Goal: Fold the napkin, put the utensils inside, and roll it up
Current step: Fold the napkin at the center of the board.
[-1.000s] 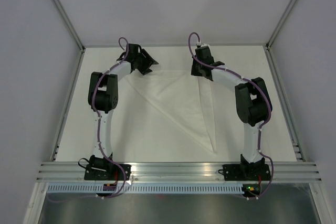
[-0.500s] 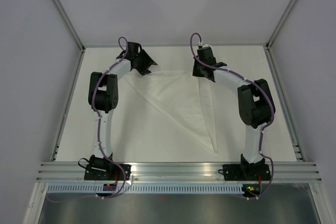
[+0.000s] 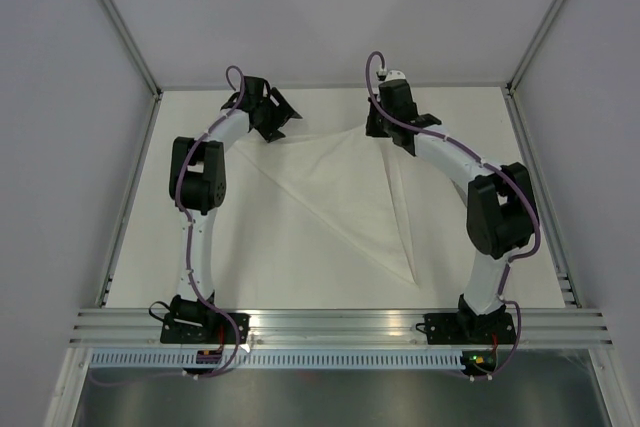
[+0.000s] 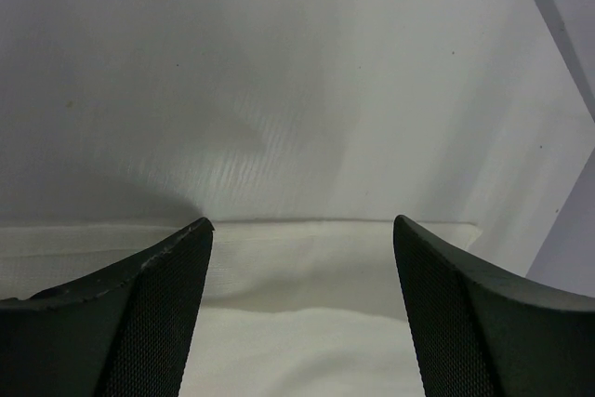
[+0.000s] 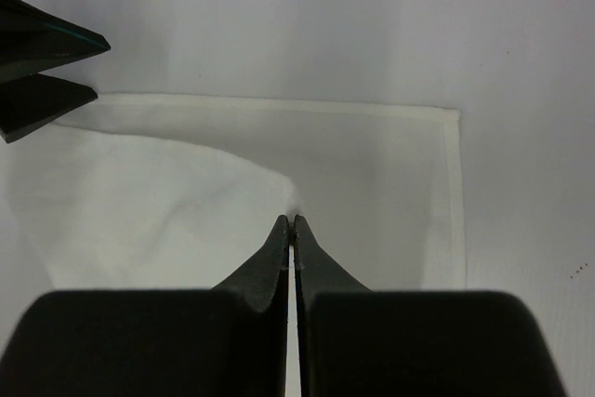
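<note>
Now left tool (image 4: 302,221) wider over napkin (image 4: 297,285)

**Twin white-and-black arms laced with purple cable**

The left arm (image 3: 193,247) and right arm (image 3: 445,152) share one build: slim white tubular links joined by bulky black joint housings (image 3: 197,172). A purple cable (image 3: 183,209) runs along each arm and loops free near the wrist. Each arm rises from a black base (image 3: 190,320) with bundled wires, and a small green light (image 3: 471,358) glows beneath the right one. The left gripper (image 3: 282,119) and right gripper (image 3: 375,132) are matt black. Close up, the fingers (image 4: 153,323) are wedge-shaped and taper to thin tips. Their inner faces carry a fine mesh-like texture.
</note>
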{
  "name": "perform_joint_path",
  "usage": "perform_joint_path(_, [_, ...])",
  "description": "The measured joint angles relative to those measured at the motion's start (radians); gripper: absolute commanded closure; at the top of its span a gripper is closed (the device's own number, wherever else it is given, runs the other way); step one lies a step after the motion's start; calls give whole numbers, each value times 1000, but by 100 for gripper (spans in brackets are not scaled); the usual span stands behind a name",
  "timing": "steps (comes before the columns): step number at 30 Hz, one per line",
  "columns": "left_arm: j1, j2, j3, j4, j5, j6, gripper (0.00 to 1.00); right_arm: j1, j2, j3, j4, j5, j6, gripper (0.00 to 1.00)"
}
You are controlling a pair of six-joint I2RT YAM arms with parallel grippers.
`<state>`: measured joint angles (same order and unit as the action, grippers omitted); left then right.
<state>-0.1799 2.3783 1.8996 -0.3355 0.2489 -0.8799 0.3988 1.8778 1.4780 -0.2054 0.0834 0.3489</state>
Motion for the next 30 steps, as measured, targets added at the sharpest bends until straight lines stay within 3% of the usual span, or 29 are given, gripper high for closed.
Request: perform_joint_path(30, [8, 27, 57, 32, 68, 6, 17, -17, 36, -6, 35, 48, -14, 100])
